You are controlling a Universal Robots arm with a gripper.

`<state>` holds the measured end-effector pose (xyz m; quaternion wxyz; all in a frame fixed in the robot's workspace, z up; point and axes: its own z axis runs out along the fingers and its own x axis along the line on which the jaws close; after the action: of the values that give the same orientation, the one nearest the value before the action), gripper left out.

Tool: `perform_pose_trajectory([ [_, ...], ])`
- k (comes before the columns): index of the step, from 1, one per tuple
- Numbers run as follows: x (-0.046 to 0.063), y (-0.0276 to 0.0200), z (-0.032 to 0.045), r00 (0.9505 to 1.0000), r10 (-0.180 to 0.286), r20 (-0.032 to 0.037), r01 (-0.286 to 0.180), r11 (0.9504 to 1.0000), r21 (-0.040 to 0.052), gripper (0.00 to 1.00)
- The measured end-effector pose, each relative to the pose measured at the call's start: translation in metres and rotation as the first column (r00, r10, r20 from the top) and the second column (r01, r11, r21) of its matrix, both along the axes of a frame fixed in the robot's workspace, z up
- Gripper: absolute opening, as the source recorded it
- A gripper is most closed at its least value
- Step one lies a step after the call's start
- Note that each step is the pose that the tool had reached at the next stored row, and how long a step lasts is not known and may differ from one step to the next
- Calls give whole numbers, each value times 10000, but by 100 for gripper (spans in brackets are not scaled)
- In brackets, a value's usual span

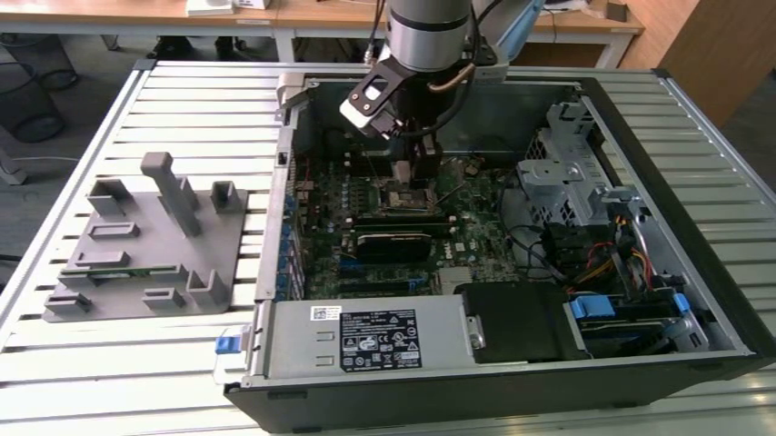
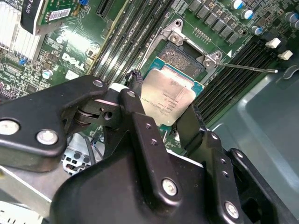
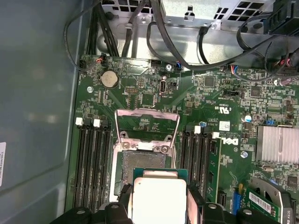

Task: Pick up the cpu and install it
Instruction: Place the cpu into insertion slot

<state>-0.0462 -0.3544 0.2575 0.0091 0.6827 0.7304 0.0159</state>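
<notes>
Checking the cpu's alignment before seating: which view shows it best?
The second wrist view: the cpu shows nearly whole, held by the tool over the open socket. The first wrist view shows it cut off by the frame edge. In the exterior view the arm covers it.

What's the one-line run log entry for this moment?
stage: install | gripper: shut on cpu | position: over open socket | seated: not yet

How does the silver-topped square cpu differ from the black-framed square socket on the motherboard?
The cpu has a shiny silver top; the socket is dark inside a metal frame. The cpu is clamped in the gripper above the green motherboard; the socket sits fixed on it, open and empty. Both are square.
</notes>
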Motion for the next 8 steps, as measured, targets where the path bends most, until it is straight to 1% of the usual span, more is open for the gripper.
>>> perform_pose_trajectory([
  [8, 0, 0, -20, 10000, 0, 0, 0, 10000, -2, 55],
])
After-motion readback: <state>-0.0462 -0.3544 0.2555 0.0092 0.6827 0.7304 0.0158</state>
